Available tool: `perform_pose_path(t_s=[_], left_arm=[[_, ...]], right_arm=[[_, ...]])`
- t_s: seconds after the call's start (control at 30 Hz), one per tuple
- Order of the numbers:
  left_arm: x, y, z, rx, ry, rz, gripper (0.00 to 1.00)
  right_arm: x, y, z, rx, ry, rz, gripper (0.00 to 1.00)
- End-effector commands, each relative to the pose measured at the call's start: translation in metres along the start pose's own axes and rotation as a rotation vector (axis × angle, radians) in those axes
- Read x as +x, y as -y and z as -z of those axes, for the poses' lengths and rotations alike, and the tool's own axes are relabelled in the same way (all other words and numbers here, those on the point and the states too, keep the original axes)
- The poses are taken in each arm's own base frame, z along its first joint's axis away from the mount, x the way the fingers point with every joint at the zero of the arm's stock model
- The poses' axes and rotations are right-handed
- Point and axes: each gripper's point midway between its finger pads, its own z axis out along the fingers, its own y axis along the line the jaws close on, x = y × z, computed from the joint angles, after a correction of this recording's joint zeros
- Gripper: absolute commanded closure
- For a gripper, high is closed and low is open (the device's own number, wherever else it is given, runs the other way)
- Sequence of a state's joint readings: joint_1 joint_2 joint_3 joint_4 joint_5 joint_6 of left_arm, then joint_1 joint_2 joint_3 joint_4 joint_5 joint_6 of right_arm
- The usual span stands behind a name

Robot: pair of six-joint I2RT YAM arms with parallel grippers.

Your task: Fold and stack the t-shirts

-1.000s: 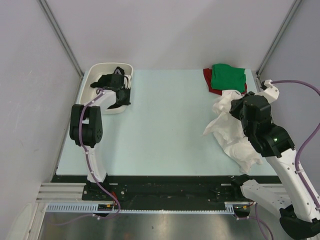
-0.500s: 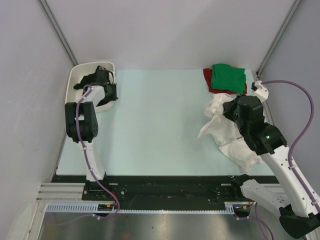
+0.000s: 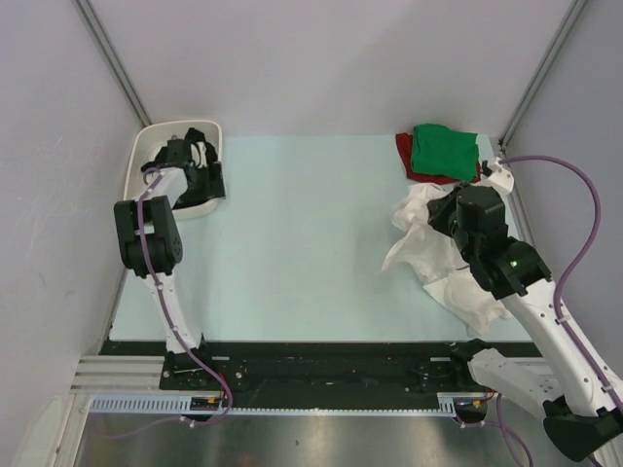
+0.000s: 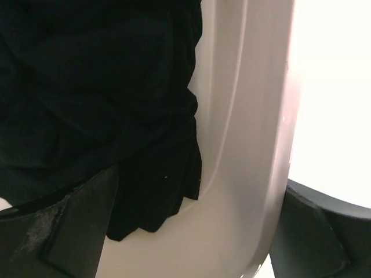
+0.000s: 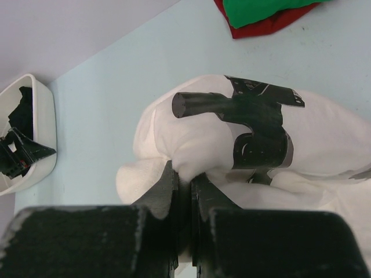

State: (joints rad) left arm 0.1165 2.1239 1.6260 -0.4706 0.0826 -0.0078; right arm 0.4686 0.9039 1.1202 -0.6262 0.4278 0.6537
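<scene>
A crumpled white t-shirt (image 3: 421, 249) with a black print (image 5: 255, 127) lies at the right side of the table. My right gripper (image 5: 184, 180) is shut on a fold of it, with the arm (image 3: 487, 238) above the cloth. The green t-shirt (image 3: 445, 148) lies folded on the red t-shirt (image 3: 403, 154) at the far right corner. A black t-shirt (image 4: 87, 87) sits bunched in the white tray (image 3: 181, 125) at the far left. My left gripper (image 4: 191, 243) is open, with one finger by the black cloth and the other outside the tray wall (image 4: 249, 145).
Grey walls close in the far and side edges. Slanted metal posts (image 3: 117, 68) stand at both back corners. A purple cable (image 3: 584, 209) loops beside the right arm. Pale blue tabletop (image 3: 302, 224) lies between the tray and the white shirt.
The left gripper dragged the tray left toward the wall, then opened. The right gripper drew the white t-shirt slightly left, still shut on it.
</scene>
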Motion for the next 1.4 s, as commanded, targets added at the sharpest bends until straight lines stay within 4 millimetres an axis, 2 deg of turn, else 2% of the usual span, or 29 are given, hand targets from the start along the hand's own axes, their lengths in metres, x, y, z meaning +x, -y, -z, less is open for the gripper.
perform_pose_path(t_s=[0.0, 0.13, 0.2, 0.23, 0.27, 0.33, 0.37, 0.4, 0.43, 0.5, 0.53, 0.57, 0.6, 0.63, 0.7, 0.73, 0.77, 0.8, 0.83, 0.87, 0.93, 0.97, 1.0, 1.03, 1.07, 1.1, 1.17, 1.27, 1.37], left_arm=[[-0.018, 0.011, 0.035, 0.075, 0.071, 0.049, 0.0], [-0.033, 0.035, 0.087, 0.059, 0.138, 0.05, 0.0], [-0.032, 0.051, 0.107, 0.035, 0.153, 0.032, 0.0], [-0.041, 0.059, 0.132, 0.038, 0.202, 0.028, 0.0], [-0.041, 0.082, 0.144, 0.065, 0.219, -0.004, 0.0], [-0.045, 0.089, 0.176, 0.031, 0.259, -0.016, 0.0], [-0.042, 0.102, 0.188, 0.043, 0.267, -0.033, 0.0], [-0.034, 0.103, 0.194, 0.023, 0.265, -0.019, 0.0], [-0.036, 0.109, 0.218, 0.042, 0.321, -0.013, 0.0], [-0.018, 0.122, 0.227, 0.089, 0.327, 0.02, 0.0], [-0.016, 0.13, 0.25, 0.151, 0.377, 0.032, 0.0], [-0.011, 0.137, 0.257, 0.197, 0.397, 0.038, 0.0], [0.005, 0.141, 0.252, 0.235, 0.387, 0.059, 0.0], [0.009, 0.146, 0.272, 0.291, 0.432, 0.063, 0.0], [0.031, 0.149, 0.269, 0.33, 0.42, 0.074, 0.0], [0.037, 0.149, 0.279, 0.345, 0.442, 0.074, 0.0], [0.044, 0.151, 0.279, 0.361, 0.439, 0.067, 0.0], [0.057, 0.149, 0.271, 0.354, 0.416, 0.062, 0.0], [0.062, 0.147, 0.275, 0.355, 0.426, 0.061, 0.0], [0.067, 0.148, 0.274, 0.363, 0.422, 0.058, 0.0], [0.08, 0.149, 0.273, 0.379, 0.41, 0.055, 0.0], [0.083, 0.152, 0.274, 0.396, 0.412, 0.051, 0.0], [0.089, 0.152, 0.272, 0.402, 0.4, 0.06, 0.0], [0.093, 0.156, 0.277, 0.42, 0.409, 0.06, 0.0], [0.094, 0.158, 0.279, 0.43, 0.417, 0.066, 0.0], [0.099, 0.162, 0.283, 0.46, 0.421, 0.079, 0.0], [0.104, 0.173, 0.289, 0.496, 0.429, 0.065, 0.0], [0.111, 0.179, 0.288, 0.488, 0.416, 0.053, 0.0], [0.121, 0.189, 0.278, 0.485, 0.364, 0.041, 0.0]], right_arm=[[-0.01, -0.03, -0.005, -0.108, 0.032, -0.006, 1.0], [-0.007, -0.068, -0.016, -0.236, 0.006, 0.035, 1.0], [0.009, -0.096, -0.026, -0.325, -0.06, 0.076, 1.0], [0.008, -0.113, -0.026, -0.395, -0.054, 0.107, 1.0], [0.018, -0.126, -0.034, -0.432, -0.086, 0.128, 1.0], [0.012, -0.168, -0.018, -0.6, -0.092, 0.151, 1.0], [0.022, -0.185, -0.019, -0.662, -0.136, 0.162, 1.0], [0.007, -0.216, 0.005, -0.784, -0.136, 0.162, 1.0], [0.008, -0.23, 0.011, -0.827, -0.164, 0.174, 1.0], [0.021, -0.254, 0.016, -0.869, -0.245, 0.234, 1.0], [-0.003, -0.283, 0.048, -0.954, -0.198, 0.246, 1.0], [-0.01, -0.293, 0.058, -0.971, -0.174, 0.281, 1.0], [-0.004, -0.298, 0.046, -0.921, -0.178, 0.294, 1.0], [-0.008, -0.3, 0.054, -0.914, -0.185, 0.303, 1.0], [0.009, -0.291, 0.04, -0.858, -0.227, 0.313, 1.0], [0.013, -0.281, 0.038, -0.827, -0.229, 0.317, 1.0], [0.049, -0.256, 0.017, -0.748, -0.297, 0.348, 1.0], [0.061, -0.238, 0.001, -0.671, -0.287, 0.34, 1.0], [0.059, -0.219, 0.002, -0.631, -0.255, 0.323, 1.0], [0.106, -0.168, -0.025, -0.502, -0.337, 0.348, 1.0], [0.114, -0.117, -0.04, -0.336, -0.301, 0.326, 1.0], [0.133, -0.059, -0.06, -0.148, -0.3, 0.356, 1.0], [0.138, -0.028, -0.061, -0.043, -0.308, 0.364, 0.95], [0.141, -0.004, -0.062, 0.043, -0.303, 0.347, 0.71], [0.127, 0.018, -0.06, 0.132, -0.238, 0.342, 0.46], [0.133, 0.04, -0.056, 0.191, -0.243, 0.364, 0.07], [0.108, 0.044, -0.042, 0.199, -0.154, 0.332, 0.0], [0.077, 0.015, -0.021, 0.041, -0.07, 0.274, 0.0], [0.067, -0.024, -0.01, -0.114, -0.09, 0.215, 0.0]])
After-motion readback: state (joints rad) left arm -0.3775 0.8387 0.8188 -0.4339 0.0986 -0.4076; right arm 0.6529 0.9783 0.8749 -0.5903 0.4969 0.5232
